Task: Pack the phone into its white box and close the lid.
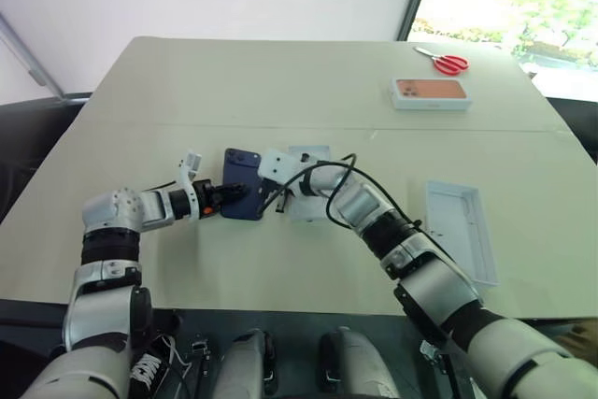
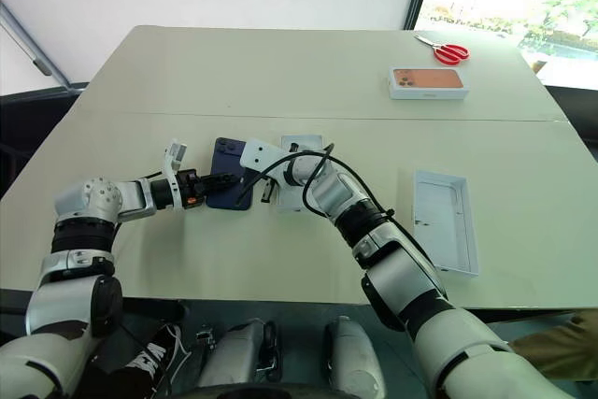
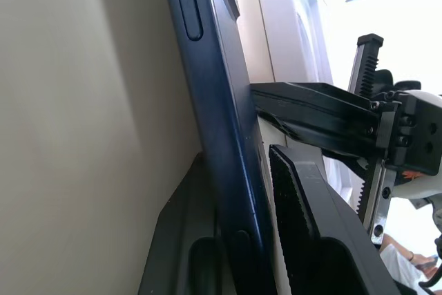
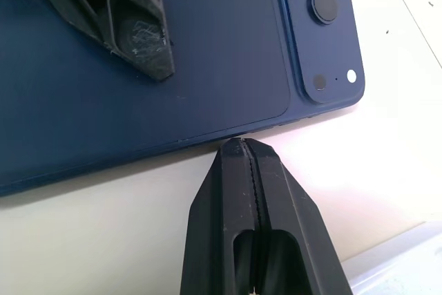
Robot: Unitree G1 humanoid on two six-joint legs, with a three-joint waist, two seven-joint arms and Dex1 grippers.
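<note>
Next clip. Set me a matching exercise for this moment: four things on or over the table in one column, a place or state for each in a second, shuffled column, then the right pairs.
Things:
1. phone
2. scissors
3. right gripper
4. box with the orange phone picture

Places or states:
A. far right corner of the table, red handles
B. shut, fingertips against the dark blue edge
C. pinched between the left gripper's fingers
D. lies just nearer than the scissors, picture side up

Pairs: 1-C, 2-A, 3-B, 4-D

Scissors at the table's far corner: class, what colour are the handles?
Red handles, clearest in the right eye view.
</note>
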